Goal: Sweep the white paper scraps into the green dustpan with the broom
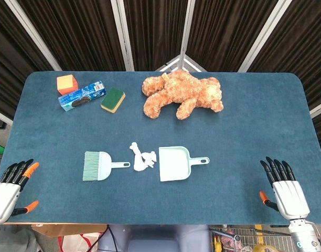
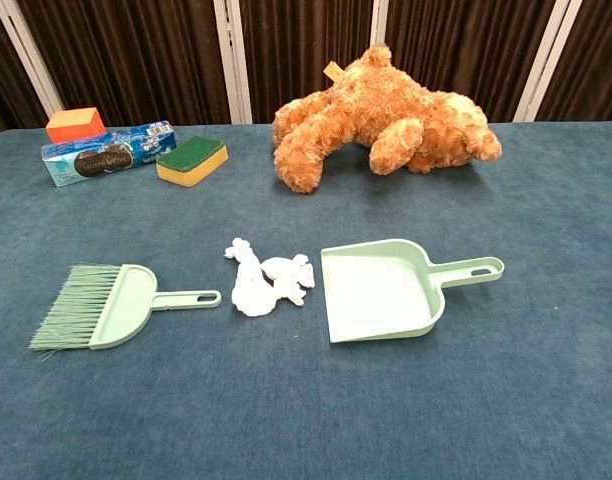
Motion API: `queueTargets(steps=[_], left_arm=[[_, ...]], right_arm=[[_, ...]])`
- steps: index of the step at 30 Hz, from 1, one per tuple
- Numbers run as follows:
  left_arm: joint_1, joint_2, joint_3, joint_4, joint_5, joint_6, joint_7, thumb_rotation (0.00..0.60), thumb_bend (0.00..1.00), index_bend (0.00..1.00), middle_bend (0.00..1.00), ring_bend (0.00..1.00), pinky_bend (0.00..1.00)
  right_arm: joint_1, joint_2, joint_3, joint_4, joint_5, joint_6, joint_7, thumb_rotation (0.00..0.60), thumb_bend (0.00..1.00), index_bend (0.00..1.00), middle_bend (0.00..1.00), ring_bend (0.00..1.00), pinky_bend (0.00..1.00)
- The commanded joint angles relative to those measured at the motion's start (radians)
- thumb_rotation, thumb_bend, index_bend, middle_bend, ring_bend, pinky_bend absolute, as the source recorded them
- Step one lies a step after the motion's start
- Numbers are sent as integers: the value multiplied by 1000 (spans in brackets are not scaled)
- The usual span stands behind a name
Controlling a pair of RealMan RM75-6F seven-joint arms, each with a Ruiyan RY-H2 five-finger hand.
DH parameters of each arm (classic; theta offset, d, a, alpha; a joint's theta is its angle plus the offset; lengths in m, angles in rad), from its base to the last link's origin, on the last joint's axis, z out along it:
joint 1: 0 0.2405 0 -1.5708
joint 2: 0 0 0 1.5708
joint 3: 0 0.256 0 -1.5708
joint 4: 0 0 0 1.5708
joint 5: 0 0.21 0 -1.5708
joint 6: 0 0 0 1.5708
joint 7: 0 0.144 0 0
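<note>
1. Your left hand (image 1: 7,191) sits at the near left corner of the table (image 1: 255,131), fingers stretched apart and holding nothing. It shows only in the head view.
2. Your right hand (image 1: 286,191) is at the near right edge, also released with its fingers spread and nothing in them. It too shows only in the head view.
3. The broom (image 1: 100,166) lies flat on the blue cloth in the middle of the table, left of centre, bristles (image 2: 74,305) pointing left and its handle pointing right toward the scraps. Neither hand touches it; both are well apart from it.
4. The paper scraps (image 1: 141,157) lie in a small white heap between the end of the broom handle and the dustpan, just beside the pan's open edge.
5. The dustpan (image 1: 175,163) lies flat to the right of the scraps, its open mouth facing left toward them and its handle pointing right. The pan's inside looks bare in the chest view (image 2: 378,291).
6. At the far side, a brown teddy bear (image 1: 180,94) lies sprawled near the middle of the back edge.
7. In the far left corner you have an orange block (image 1: 67,83), a blue biscuit packet (image 1: 82,95) just in front of it, and a green-and-yellow sponge (image 1: 113,100) to the right of the packet.
</note>
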Motion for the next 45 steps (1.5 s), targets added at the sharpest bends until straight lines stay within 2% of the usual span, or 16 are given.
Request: queueTargets(steps=[1,6,8,10,12,14,18,21,27,34,45], left_arm=[[0,-1,-1,2,1,1,5,600,15,0,0,0,0],[1,-4,-2,3,2,5,8,600,15,0,0,0,0],[1,-4,-3,4,0,4,10,600,14,0,0,0,0],[2,-5,-3,4,-1,5,16,600,14,0,0,0,0],[3,-6,-4,3,-1,5,24,600,15,0,0,0,0],[3,-8,-6,2,-2,8,31,600,15,0,0,0,0],[4,-10,-8,-1,-9,5,37,600,15,0,0,0,0],[2,-12,-10,-2,-15,0,44,600,15,0,0,0,0],[-1,-13,-11,-6,-21,-8,49,600,15,0,0,0,0],[-4,-9,-14,-7,-39,-19,34,600,15,0,0,0,0],[-4,-4,-13,-6,-42,-21,17,600,15,0,0,0,0]], right_arm=[[14,-1,14,-8,20,-19,3,600,338,0,0,0,0],[65,-23,76,-15,99,-72,-39,600,339,0,0,0,4],[89,-39,104,-14,138,-98,-57,600,339,0,6,8,73],[118,-58,129,-9,174,-127,-80,600,338,0,59,67,189],[147,-77,151,-2,209,-156,-110,600,338,0,216,227,353],[185,-103,173,4,258,-203,-155,600,339,0,433,437,531],[239,-146,203,7,339,-263,-205,600,339,37,712,700,738],[282,-187,220,5,393,-295,-255,600,338,138,784,766,780],[357,-299,222,21,474,-325,-365,600,339,263,816,795,795],[413,-405,215,76,532,-329,-430,600,339,339,819,797,795],[431,-488,181,139,556,-298,-452,600,339,351,819,797,795]])
